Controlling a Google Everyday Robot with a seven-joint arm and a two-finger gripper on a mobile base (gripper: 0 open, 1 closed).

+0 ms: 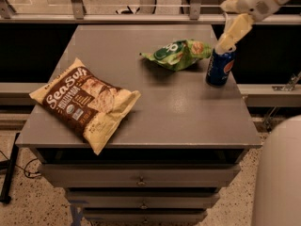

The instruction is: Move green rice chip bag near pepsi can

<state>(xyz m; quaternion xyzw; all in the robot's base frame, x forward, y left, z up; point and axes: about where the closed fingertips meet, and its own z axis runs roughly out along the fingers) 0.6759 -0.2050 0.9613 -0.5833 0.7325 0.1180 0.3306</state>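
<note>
The gripper [225, 42] is being seen at the upper right of the frame, pointing down and to the left from the cream-coloured arm [257, 1]. Its tip is being observed directly over the silver top of the pepsi can [220, 69]; contact with the can cannot be told from this view. The gripper is fully open. Nothing is being seen in its grasp.

The pepsi can is being recorded upright at the right edge of the grey tabletop [178, 121], in the far half, with its round logo facing right of the camera.

The green rice chip bag [176, 54] is being noted lying flat on the tabletop just beside the can, on its left, clear of the gripper. Its right end is being seen very close to the can; a gap there cannot be confirmed.

The brown-and-cream SeaSalt bag [84, 103] is being recorded lying flat at the left of the tabletop, well apart from the can and the green bag, with one corner reaching the front edge.

Drawer fronts [141, 177] are being seen below the tabletop. A pale rounded part of the robot body [278, 178] is being seen filling the lower right corner.
</note>
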